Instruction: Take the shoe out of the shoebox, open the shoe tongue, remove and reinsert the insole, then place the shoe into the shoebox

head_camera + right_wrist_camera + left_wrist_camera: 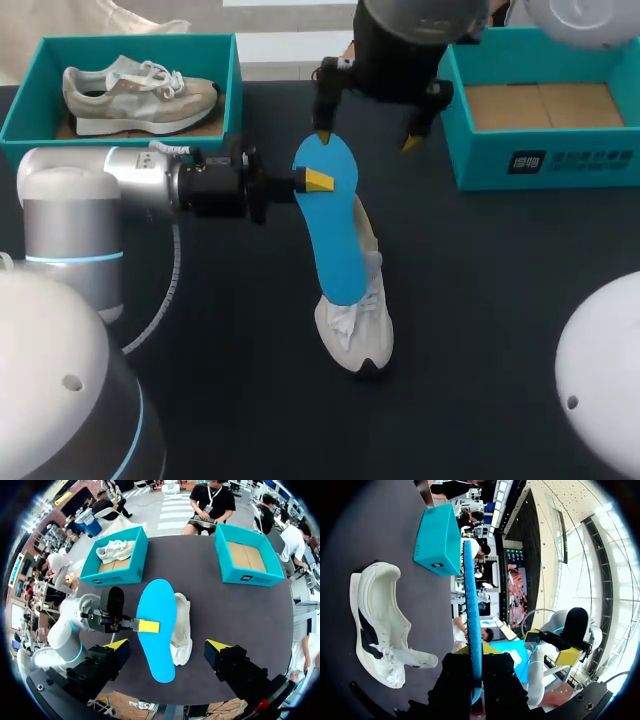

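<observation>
Black table (500,300) holds the white shoe (358,320) nearest. Over it hangs the blue insole (332,220), pinched by my left jaws. Farther back, my right jaws hang wide open, holding nothing. I think the insole must line up with the shoe's hole, then slide in slowly.

insole (330,225) being gripped in left jaws, hanging over shoe (360,330) | shoe lying on worktop (480,300), middle | right jaws hovering spread above insole's far end | left shoebox (30,110) sitting far-left, holding second shoe (140,92) | right shoebox (540,160) sitting far-right
</observation>
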Robot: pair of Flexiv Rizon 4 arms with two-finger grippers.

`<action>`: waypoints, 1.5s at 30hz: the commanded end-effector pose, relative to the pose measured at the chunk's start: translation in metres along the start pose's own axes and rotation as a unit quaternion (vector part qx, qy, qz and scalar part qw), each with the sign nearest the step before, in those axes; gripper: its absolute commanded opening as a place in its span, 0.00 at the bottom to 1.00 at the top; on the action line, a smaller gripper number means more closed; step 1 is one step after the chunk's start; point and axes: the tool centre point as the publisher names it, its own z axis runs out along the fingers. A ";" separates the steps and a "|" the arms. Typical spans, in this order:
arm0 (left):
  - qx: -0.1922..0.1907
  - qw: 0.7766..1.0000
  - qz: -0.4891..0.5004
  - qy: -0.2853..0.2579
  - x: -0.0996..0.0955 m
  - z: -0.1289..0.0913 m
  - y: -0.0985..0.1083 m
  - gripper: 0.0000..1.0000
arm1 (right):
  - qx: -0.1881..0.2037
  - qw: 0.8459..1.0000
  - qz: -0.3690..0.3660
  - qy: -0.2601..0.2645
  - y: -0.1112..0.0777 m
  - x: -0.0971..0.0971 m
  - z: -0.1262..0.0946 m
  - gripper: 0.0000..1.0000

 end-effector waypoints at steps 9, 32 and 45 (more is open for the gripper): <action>0.001 1.000 0.000 -0.001 0.000 0.000 0.001 0.00 | -0.019 0.991 -0.051 -0.126 0.007 0.009 0.012 1.00; 0.001 1.000 0.000 -0.001 0.000 0.000 0.001 0.00 | -0.039 0.997 -0.027 -0.069 0.003 0.003 0.014 1.00; 0.001 1.000 0.000 -0.001 0.000 0.000 0.001 0.00 | -0.112 0.977 -0.026 0.182 0.003 -0.028 -0.006 1.00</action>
